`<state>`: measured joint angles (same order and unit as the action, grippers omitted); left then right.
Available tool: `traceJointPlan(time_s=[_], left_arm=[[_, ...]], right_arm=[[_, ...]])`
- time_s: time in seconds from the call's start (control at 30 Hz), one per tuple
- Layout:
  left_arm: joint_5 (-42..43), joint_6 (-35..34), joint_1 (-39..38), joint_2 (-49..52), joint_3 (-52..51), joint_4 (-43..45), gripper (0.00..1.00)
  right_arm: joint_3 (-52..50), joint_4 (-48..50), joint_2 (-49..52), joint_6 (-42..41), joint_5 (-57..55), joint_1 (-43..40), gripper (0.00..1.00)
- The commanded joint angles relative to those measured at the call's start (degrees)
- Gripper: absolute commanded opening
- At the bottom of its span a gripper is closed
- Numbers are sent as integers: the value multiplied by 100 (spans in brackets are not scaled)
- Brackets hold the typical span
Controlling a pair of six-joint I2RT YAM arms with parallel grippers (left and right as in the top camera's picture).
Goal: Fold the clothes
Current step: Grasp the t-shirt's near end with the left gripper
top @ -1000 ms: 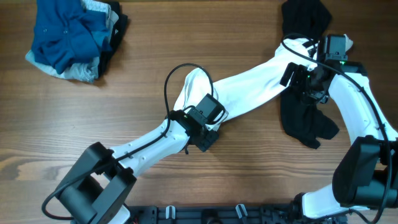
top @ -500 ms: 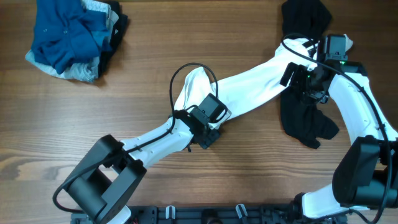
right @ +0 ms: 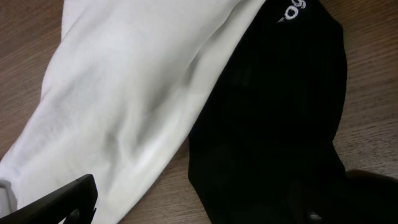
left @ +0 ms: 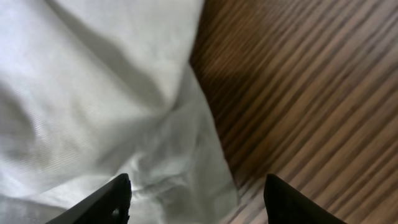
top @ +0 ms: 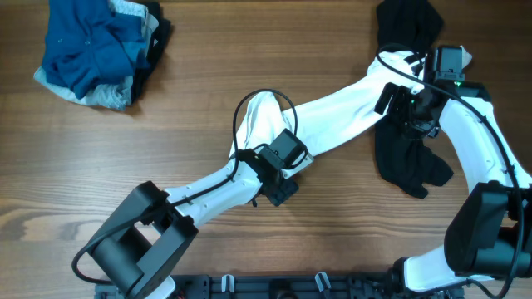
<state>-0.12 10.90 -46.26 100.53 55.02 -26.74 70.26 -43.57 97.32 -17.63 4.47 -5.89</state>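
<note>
The left gripper [left: 198,200] has its two dark fingertips spread wide, nothing pinched between them. It hangs low over the rumpled lower-left end of the long white knit garment [top: 332,116], with the cloth's edge running under the gap. The right gripper [right: 214,193] also looks parted: one finger shows at the lower left of its wrist view, but the other, at the lower right, merges with the dark cloth, so that reading is less sure. It sits over the seam where the white garment's upper-right end overlaps the crumpled black garment with white lettering [top: 407,158].

The white piece lies in a diagonal band across the middle of the brown wooden table [top: 125,166], from centre to upper right. A heap of blue and grey clothes [top: 91,50] waits well apart in the upper left corner.

The risks lie mostly at the right end. A pinch there could catch black fabric along with white and drag both, since the two overlap. On the left, the bunched folds may give the fingers several layers or only a loose wrinkle, and the fold would then come out crooked. The black cable loop [top: 241,108] arching over the cloth beside the left wrist could snag it.

The arms cover both ends of the white garment from above, so its hems and true shape are unclear, and the lettering is cut off
</note>
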Motion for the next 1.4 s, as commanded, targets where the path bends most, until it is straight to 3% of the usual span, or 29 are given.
traceJointPlan(time_s=[0.0, 0.1, 0.17, 0.2, 0.27, 0.47, 0.53, 0.83, 0.93, 0.97, 1.0, 1.03, 1.07, 1.2, 1.23, 1.27, 1.3, 1.33, 1.37], left_arm=[[50, 94, -28, 83, 92, 66, 68], [50, 90, -28, 85, 92, 81, 64], [50, 90, -28, 85, 92, 81, 55], [50, 90, -28, 87, 92, 83, 41], [42, 90, -24, 131, 92, 114, 27], [48, 90, 39, 280, 92, 149, 6], [48, 90, 42, 299, 92, 142, 4], [2, 24, 42, 299, 92, 20, 22], [0, -31, 42, 299, 92, 15, 34], [2, -107, 44, 299, 92, 15, 43], [4, -129, 42, 299, 92, -2, 61], [9, -129, 42, 299, 92, -13, 88], [7, -127, 42, 299, 92, -22, 100], [7, -55, 63, 302, 92, -24, 100], [7, -44, 83, 315, 92, -20, 87], [11, 35, 133, 334, 92, -20, 49], [9, 39, 173, 350, 92, -15, 34], [11, 28, 245, 378, 92, 17, 30], [13, 28, 286, 389, 92, 28, 34]], right_arm=[[-44, 31, 42, 98, 66, -9, 100], [-44, 46, 42, 116, 66, -9, 100], [-44, 50, 42, 114, 66, -9, 100], [-44, 52, 42, 114, 66, -9, 100], [-44, 52, 42, 116, 66, -9, 100], [-44, 48, 42, 116, 66, -9, 100], [-44, 48, 42, 116, 66, -9, 100], [-44, 46, 42, 129, 66, -9, 100], [-44, 44, 42, 256, 66, -9, 100], [-44, 42, 42, 264, 66, -9, 100], [-44, 37, 42, 262, 66, -9, 100], [-44, 35, 42, 260, 66, -9, 100], [-44, 37, 42, 262, 66, -9, 100], [-44, 37, 42, 264, 66, -9, 100], [-44, 39, 42, 262, 63, -9, 100], [-44, 42, 42, 260, 63, -9, 100], [-44, 44, 42, 262, 66, -9, 100], [-44, 44, 42, 262, 66, -9, 100], [-44, 42, 42, 258, 66, -9, 100]])
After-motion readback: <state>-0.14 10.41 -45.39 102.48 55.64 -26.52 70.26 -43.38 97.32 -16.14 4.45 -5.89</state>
